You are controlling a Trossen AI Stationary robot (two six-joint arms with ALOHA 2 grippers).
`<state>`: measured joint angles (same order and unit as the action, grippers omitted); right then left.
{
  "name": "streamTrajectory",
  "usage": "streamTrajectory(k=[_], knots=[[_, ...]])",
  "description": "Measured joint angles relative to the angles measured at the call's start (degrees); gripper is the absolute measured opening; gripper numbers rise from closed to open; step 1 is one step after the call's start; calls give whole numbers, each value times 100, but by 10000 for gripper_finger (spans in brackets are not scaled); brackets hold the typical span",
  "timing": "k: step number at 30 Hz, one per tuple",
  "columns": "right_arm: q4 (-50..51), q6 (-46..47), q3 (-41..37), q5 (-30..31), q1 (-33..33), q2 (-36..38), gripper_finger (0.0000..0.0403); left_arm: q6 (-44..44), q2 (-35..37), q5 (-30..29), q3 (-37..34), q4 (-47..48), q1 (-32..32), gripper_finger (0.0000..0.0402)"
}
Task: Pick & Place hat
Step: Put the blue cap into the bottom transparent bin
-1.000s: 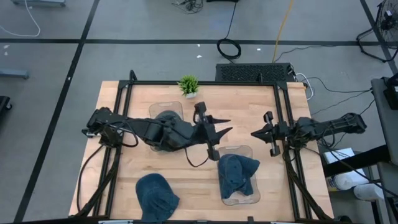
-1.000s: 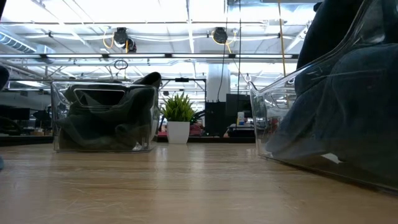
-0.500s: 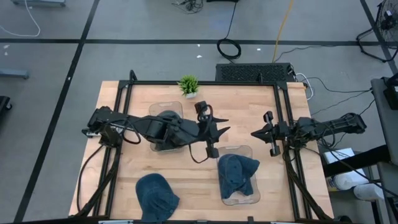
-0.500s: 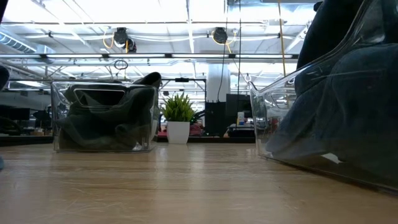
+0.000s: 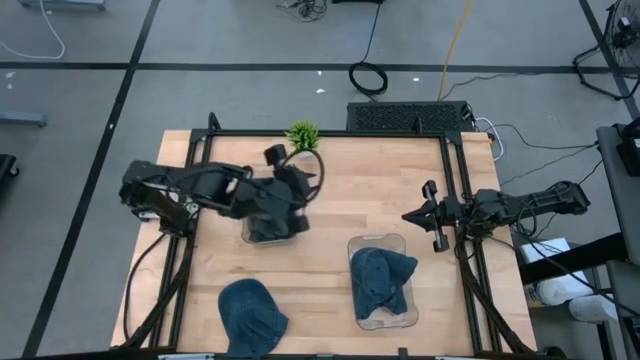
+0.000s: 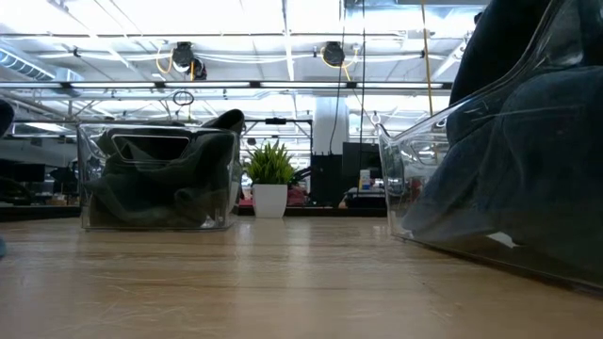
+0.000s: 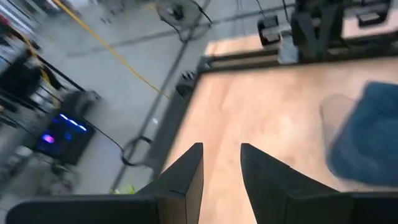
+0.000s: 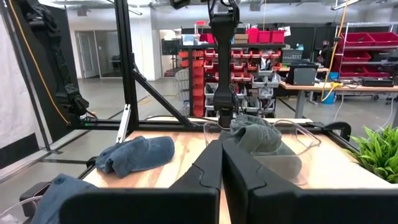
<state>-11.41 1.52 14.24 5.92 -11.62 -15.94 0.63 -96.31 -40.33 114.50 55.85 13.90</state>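
Wooden table (image 5: 330, 180) — black-framed — on grey floor (image 5: 90, 120), shelving (image 8: 249, 62) beyond.

A light wooden table (image 5: 330, 190) with a black frame around its edges; a small green potted plant (image 5: 303, 136) in a white pot at the far edge; beyond the table, a grey floor, a coiled black cable (image 5: 368, 76), a yellow cable (image 5: 455, 40); red storage bins (image 8: 261, 36) on distant shelving.

The left gripper (image 5: 292, 172) hovers over the far bin (image 5: 268, 232), with the plant (image 5: 303, 134) just behind it.
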Motion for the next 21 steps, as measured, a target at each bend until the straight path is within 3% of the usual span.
streamTrajectory(k=[4, 14, 21], knots=[[-71, -1, 0, -1, 0, 0, 0, 184, 391, 365, -432, 164, 0, 116], [-73, 31, 0, 1, 0, 0, 0, 468, 2243, 486, -3735, -1967, -16, 116], [-77, 11, 0, 15, 0, 0, 0, 585, 3431, 953, -5505, -3563, -16, 116]])
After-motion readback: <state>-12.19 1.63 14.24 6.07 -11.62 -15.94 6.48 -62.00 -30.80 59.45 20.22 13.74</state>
